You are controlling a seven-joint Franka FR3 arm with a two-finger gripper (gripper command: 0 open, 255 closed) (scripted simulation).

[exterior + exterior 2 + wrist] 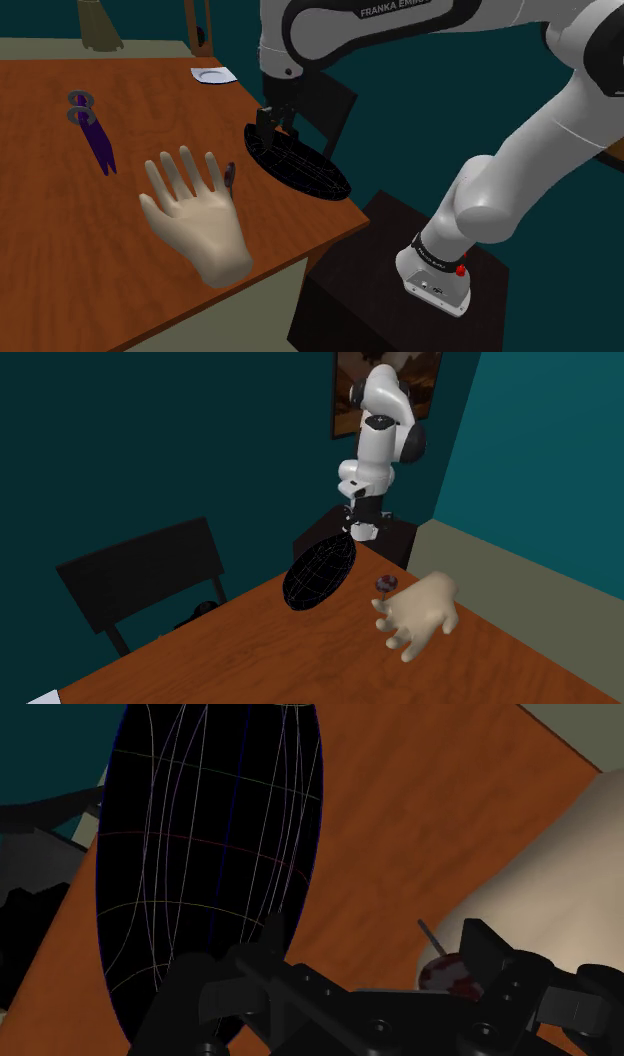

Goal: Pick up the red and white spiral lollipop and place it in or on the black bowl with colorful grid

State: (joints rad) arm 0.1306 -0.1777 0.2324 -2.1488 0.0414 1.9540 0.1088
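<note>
The black bowl with thin colored grid lines (300, 165) stands steeply tilted at the table's edge, partly out over the gap toward the stand; it also shows as the bowl (318, 572) and the bowl (200, 854). My gripper (277, 133) is at the bowl's upper rim, open, fingers apart; one finger (240, 984) overlaps the bowl's rim. I cannot tell if it touches. The small dark red lollipop (231, 175) lies on the table against the beige hand's fingertips, beyond the gripper (365, 979). In the wrist view the lollipop (440, 972) shows its thin stick beside the other finger (490, 954).
A beige model hand (195, 215) lies on the brown wooden table (60, 240). Purple scissors (95, 135) lie toward the shoulder view's left, a white plate (212, 75) at the far edge. A dark chair (140, 577) stands behind the table. The dark stand (400, 280) is close by.
</note>
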